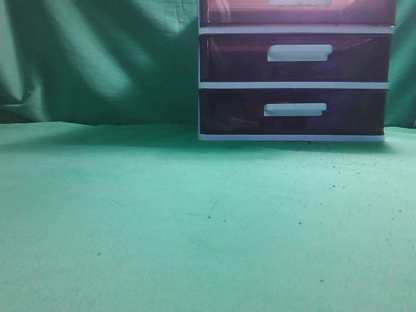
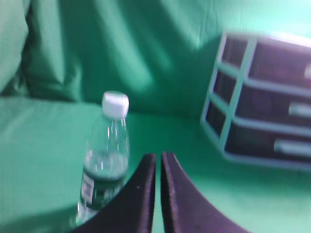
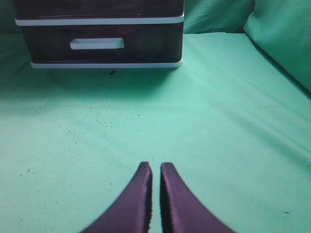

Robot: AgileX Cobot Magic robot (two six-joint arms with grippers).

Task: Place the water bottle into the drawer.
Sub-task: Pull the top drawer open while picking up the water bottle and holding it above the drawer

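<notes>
The clear water bottle with a white cap and dark green label stands upright on the green cloth, just left of my left gripper, which is shut and empty. The white-framed drawer unit stands at the back right. Its top drawer, reddish-purple, shows only as a strip at the top edge of the exterior view and looks closed. The unit also shows in the left wrist view. My right gripper is shut and empty, low over the cloth, in front of the unit. No gripper or bottle shows in the exterior view.
Two darker purple drawers with white handles sit below the top one. Green cloth covers the table and hangs as a backdrop. A raised fold of cloth lies at the right.
</notes>
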